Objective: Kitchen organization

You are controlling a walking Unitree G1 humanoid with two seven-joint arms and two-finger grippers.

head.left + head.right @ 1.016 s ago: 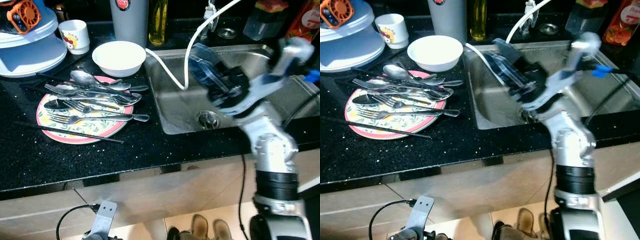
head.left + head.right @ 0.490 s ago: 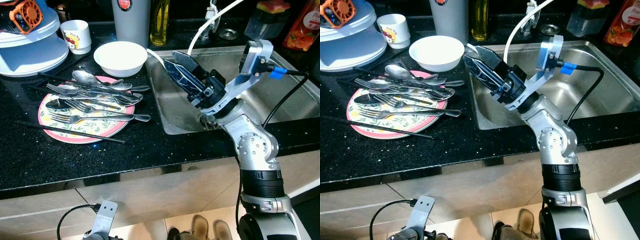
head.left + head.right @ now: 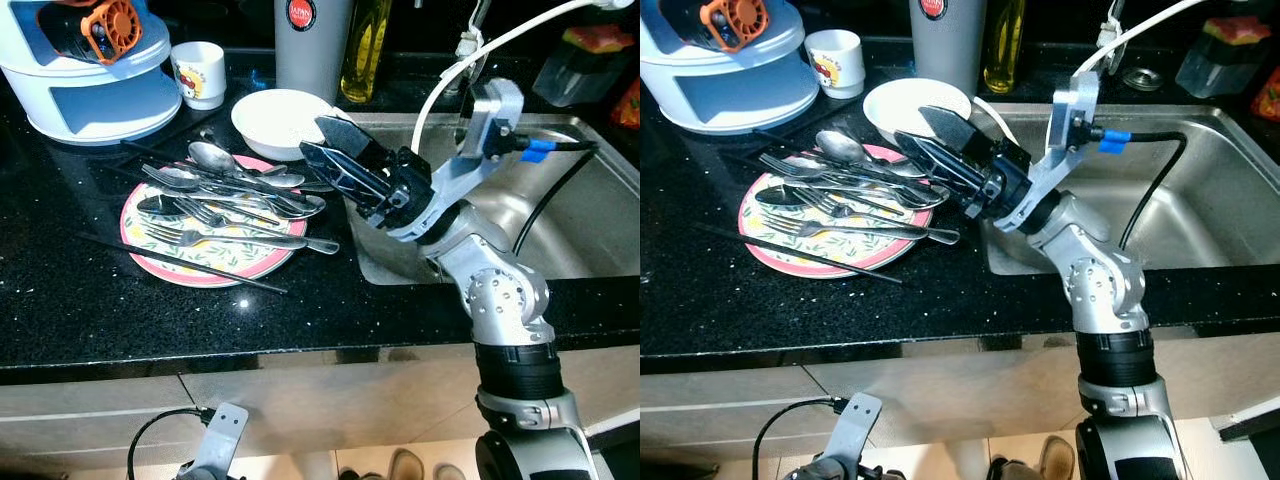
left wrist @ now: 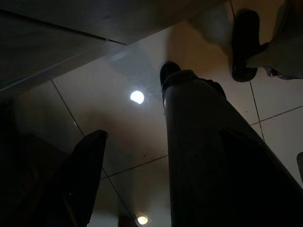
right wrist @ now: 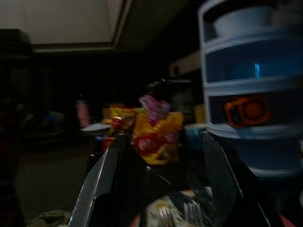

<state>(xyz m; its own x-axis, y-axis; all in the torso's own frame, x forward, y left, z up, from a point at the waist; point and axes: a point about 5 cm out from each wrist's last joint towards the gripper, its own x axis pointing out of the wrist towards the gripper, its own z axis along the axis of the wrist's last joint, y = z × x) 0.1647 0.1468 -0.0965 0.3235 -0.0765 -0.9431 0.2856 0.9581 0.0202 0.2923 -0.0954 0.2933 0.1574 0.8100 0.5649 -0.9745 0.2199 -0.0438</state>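
A pink-rimmed floral plate lies on the black counter, piled with several forks and spoons. A black chopstick lies across its near edge. Behind it stands a white bowl. My right gripper reaches from the sink side and hovers open, with nothing in it, between the bowl and the plate's right edge. In the right wrist view its fingers frame the plate and forks. My left gripper hangs open over the tiled floor.
The steel sink is at the right, with a white hose arching over it. A mug, a grey tumbler, an oil bottle and a blue-white tiered container line the back. A shoe shows on the floor.
My right gripper has swung left from above the sink to the plate's right edge beside the bowl. The head camera has also shifted, so the counter things sit further right.
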